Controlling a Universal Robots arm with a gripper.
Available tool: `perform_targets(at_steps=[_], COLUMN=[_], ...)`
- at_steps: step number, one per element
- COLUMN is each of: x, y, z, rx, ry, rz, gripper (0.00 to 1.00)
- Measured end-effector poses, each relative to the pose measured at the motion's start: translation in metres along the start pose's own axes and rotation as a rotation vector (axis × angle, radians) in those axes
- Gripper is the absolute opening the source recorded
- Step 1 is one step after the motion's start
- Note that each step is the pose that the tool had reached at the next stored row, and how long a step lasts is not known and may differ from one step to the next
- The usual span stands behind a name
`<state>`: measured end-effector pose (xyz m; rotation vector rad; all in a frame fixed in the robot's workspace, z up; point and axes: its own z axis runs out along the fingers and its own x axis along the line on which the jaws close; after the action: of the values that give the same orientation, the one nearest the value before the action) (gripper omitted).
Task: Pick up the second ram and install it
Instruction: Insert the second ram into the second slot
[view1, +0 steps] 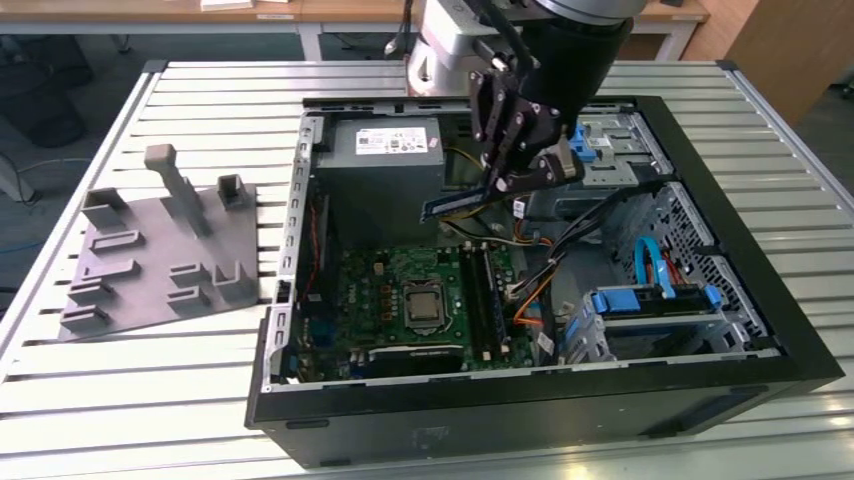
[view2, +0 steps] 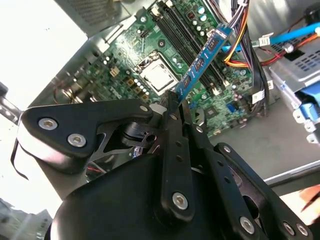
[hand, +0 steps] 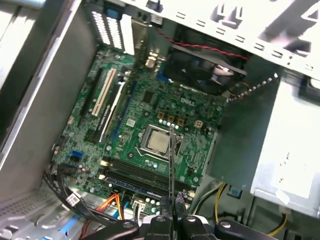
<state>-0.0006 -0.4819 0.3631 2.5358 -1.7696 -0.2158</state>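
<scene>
One robot hand (view1: 511, 180) is clamped on one second ram (view1: 454, 205), a blue stick held in the air above the single motherboard (view1: 387, 290) inside one open computer case (view1: 534, 405). One grey holder (view1: 160, 260) lies beside the case on the slatted surface (view1: 160, 400).

Colours in and around the open case
Green motherboard (view1: 387, 290); blue second ram (view2: 202, 60); black gripper (view2: 172, 105); black case (view1: 534, 420); blue drive bracket (view1: 654, 300) at three o'clock of the motherboard; grey holder (view1: 160, 260); white slatted counter (view1: 134, 400).

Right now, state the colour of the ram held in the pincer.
The ram is blue, clearest in the second wrist view.
</scene>
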Motion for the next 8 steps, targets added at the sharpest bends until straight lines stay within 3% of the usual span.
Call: perform_targets(at_steps=[8], x=[0.0000], y=[0.0000], z=[0.0001], rx=[-0.0102], ry=[0.0128], rz=[-0.112], gripper=[0.14])
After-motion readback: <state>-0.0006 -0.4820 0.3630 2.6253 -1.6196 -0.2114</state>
